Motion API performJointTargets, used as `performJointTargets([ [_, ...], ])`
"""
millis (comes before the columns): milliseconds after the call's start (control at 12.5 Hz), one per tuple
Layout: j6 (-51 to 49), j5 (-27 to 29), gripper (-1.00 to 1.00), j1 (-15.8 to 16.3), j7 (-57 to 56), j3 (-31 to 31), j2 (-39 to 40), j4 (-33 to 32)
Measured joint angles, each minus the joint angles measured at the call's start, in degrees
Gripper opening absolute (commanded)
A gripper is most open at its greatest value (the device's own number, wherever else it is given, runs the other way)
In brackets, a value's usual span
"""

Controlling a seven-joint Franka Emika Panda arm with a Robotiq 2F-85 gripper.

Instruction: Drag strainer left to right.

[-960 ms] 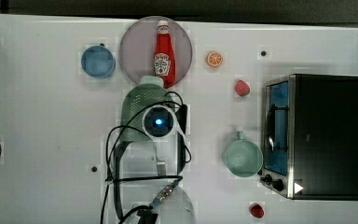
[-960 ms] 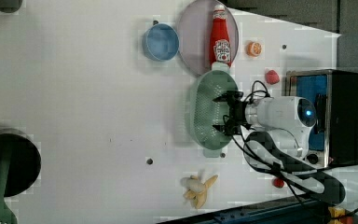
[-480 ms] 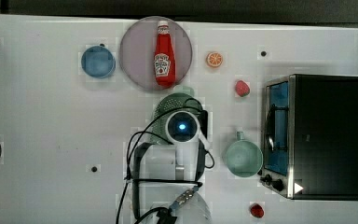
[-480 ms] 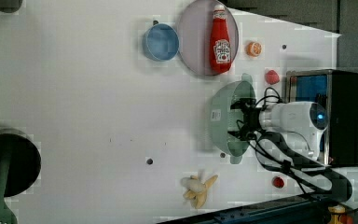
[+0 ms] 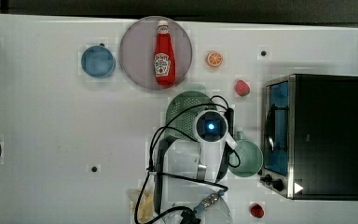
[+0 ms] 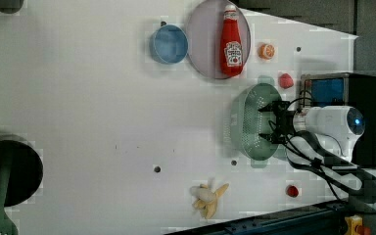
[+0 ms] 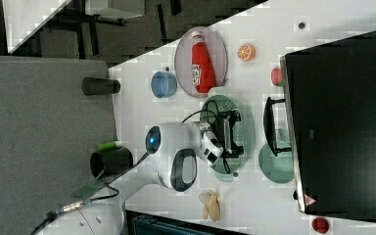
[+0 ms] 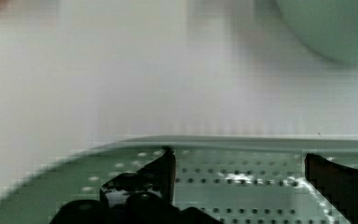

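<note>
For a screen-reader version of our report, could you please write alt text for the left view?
A white robot arm's open gripper reaches into a muted green strainer on a white table, beside a black toaster oven. Above it in the left view, a ketchup bottle lies on a grey plate next to a blue bowl; a banana lies below.

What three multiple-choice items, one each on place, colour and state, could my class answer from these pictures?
1. In the top view, the ketchup bottle lies on:
A. the round plate
B. the strainer
C. the oven

2. The small bowl is:
A. red
B. blue
C. yellow

3. The end effector is:
A. shut on the mug
B. open inside the strainer
C. shut on the banana

Answers: 1 A, the bottle rests within the plate's rim. 2 B, it is plainly blue. 3 B, the wrist view shows fingers apart over the holes.
</note>
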Motion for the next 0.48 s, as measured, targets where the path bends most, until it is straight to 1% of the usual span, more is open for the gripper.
performJointTargets([
  [160,-0.8,-2.5,1.0,-1.5,-0.7,0.1,-0.4,-0.1],
  [320,-1.4,-1.9,1.0,-2.3,-3.5,0.6,-1.3,-0.1],
  [480,-4.3,-1.5,1.0,-2.4,-8.3,1.5,-4.3,-0.2],
])
